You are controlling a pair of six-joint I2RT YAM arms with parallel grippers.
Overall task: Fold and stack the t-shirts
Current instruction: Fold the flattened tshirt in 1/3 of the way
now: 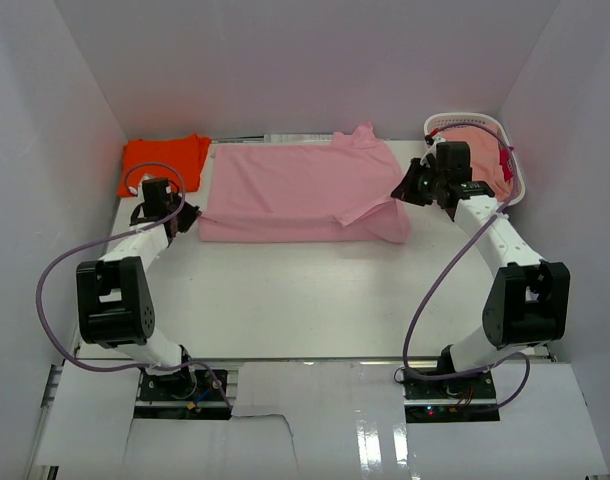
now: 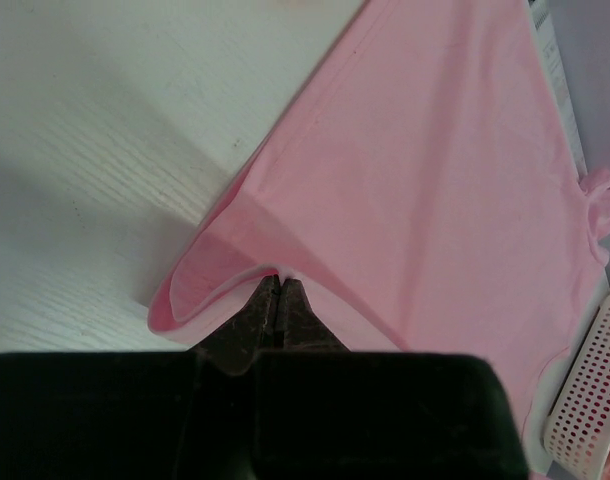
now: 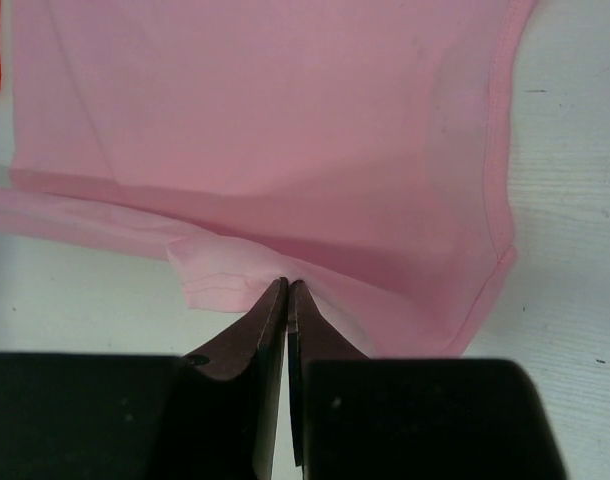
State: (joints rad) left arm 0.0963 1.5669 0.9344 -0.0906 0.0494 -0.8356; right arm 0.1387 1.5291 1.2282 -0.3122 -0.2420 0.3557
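Orange cloth comes first: the orange t-shirt (image 1: 163, 160) sits in a compact heap at the far left corner of the desk (image 1: 305, 300). Beside it, the left pincer (image 2: 278, 288) is clenched on the near left corner of the pink t-shirt (image 1: 285, 190), with a fold of hem nipped between its shut jaws. That shirt lies spread along the middle of the desk's far edge. It looks light, limp and apt to sag, so doubled hems and corners probably give the surest hold. At its right side the right pincer (image 3: 287, 290) is likewise clamped tight on a fold of pink cloth. A white basket (image 1: 515, 170) stands in the far right corner.
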